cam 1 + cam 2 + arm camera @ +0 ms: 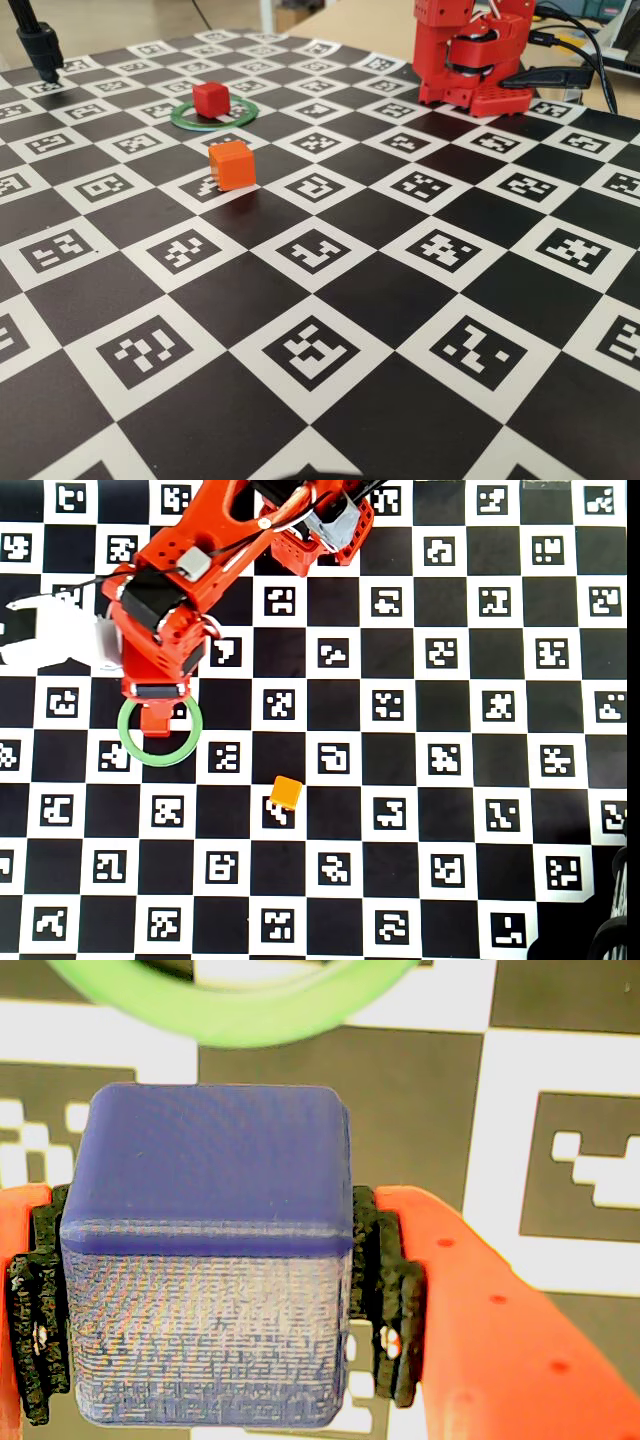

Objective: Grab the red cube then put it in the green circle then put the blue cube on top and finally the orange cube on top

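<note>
Since the blue cube (pixel 205 1250) is already pinched between the black pads (pixel 385 1300) of the hand (pixel 205 1290), one on each of two opposite side faces, the next move depends on where the stack base lies from it. The wrist view puts the ring (pixel 230 1020) ahead of the hand, its near arc cutting across the top edge. The cube looks clear of the desk (pixel 400 300) and short of the ring's centre. What stands inside the ring is cut off in that view.

The fixed view shows the red cube (pixel 210 98) sitting inside the ring (pixel 240 117), slightly toward the ring's left side in that view. The orange cube (pixel 232 165) stands apart on the checkered desk, nearer the camera, and is not yet in play.

From overhead the arm (pixel 170 610) reaches down over the ring (pixel 125 735) and covers its upper part. A red shape shows within the ring, but I cannot tell whether it is the cube or part of the hand. The orange cube (pixel 286 792) lies below and to the right of the ring there.

My judgement is that the blue cube must go a little further forward, squarely above the red one, and come down with the faces aligned. If it lands off-centre it could push the red cube or slide off.
</note>
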`<state>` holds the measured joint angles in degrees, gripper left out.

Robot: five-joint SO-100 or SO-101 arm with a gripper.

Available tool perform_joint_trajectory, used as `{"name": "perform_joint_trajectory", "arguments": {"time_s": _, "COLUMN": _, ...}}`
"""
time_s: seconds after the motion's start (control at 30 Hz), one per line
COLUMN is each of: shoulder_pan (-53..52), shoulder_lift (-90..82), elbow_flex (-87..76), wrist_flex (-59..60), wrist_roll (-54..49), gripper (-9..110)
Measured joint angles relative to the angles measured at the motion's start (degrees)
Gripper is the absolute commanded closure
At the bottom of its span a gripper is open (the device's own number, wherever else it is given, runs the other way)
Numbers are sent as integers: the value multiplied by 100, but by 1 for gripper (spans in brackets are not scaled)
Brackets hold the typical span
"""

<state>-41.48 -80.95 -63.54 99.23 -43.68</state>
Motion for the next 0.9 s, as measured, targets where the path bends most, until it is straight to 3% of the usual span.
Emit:
{"name": "perform_joint_trajectory", "arguments": {"time_s": 0.47, "shoulder_pan": -105, "shoulder_lift": 747, "elbow_flex": 501, "wrist_flex": 26, "wrist_roll": -9, "gripper": 101}}
{"name": "perform_joint_trajectory", "arguments": {"time_s": 0.9, "shoulder_pan": -158, "shoulder_lift": 747, "elbow_flex": -211, "wrist_flex": -686, "wrist_roll": 343, "gripper": 101}}
